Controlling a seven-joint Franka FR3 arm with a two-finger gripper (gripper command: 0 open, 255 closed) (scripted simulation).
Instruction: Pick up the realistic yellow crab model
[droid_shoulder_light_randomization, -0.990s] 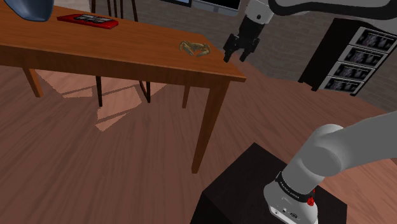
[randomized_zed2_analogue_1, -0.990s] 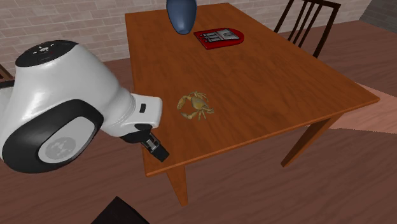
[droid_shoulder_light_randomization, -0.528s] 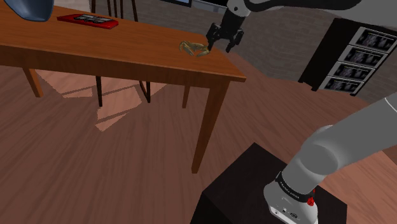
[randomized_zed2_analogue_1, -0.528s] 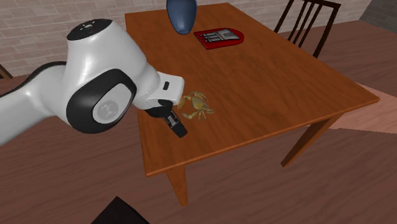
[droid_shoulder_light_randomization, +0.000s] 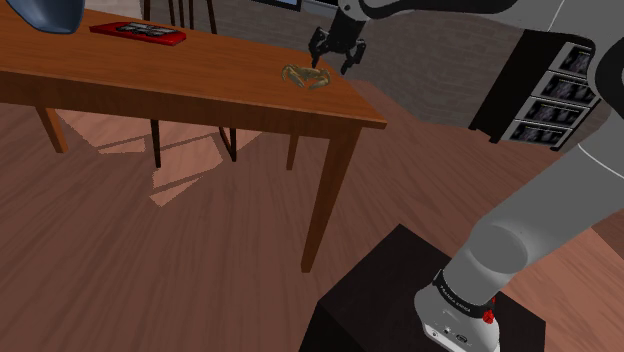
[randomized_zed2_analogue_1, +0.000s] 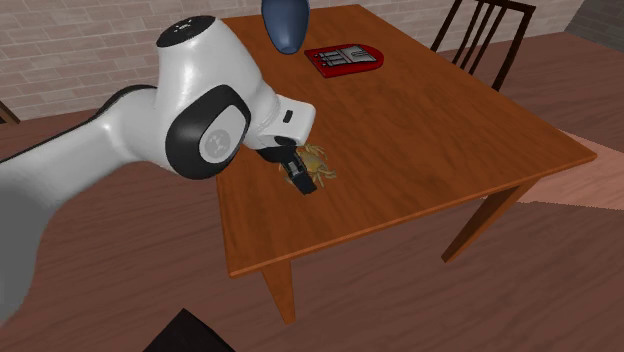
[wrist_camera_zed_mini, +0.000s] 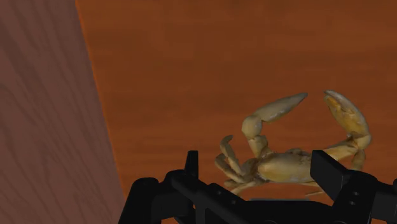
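The yellow-brown crab model (droid_shoulder_light_randomization: 306, 76) lies on the wooden table (droid_shoulder_light_randomization: 150, 80) near its end at the shoulder view's right. My black gripper (droid_shoulder_light_randomization: 334, 60) hangs open just above and beside it, fingers pointing down. In the second exterior view the gripper (randomized_zed2_analogue_1: 300, 180) overlaps the crab (randomized_zed2_analogue_1: 320, 166) and hides part of it. Along the wrist view, the crab (wrist_camera_zed_mini: 286, 159) with raised claws sits between the gripper's (wrist_camera_zed_mini: 257, 175) spread fingers, and neither finger clasps it.
A red flat case (droid_shoulder_light_randomization: 138, 33) and a blue vase (droid_shoulder_light_randomization: 50, 12) stand farther along the table. The table edge runs close beside the crab, with wood floor (wrist_camera_zed_mini: 38, 95) below. A dark chair (randomized_zed2_analogue_1: 485, 35) stands behind the table, a black shelf (droid_shoulder_light_randomization: 560, 90) by the wall.
The arm has swung from beyond the table's end toward the shoulder view's left, bringing the gripper over the crab. The crab has not moved.
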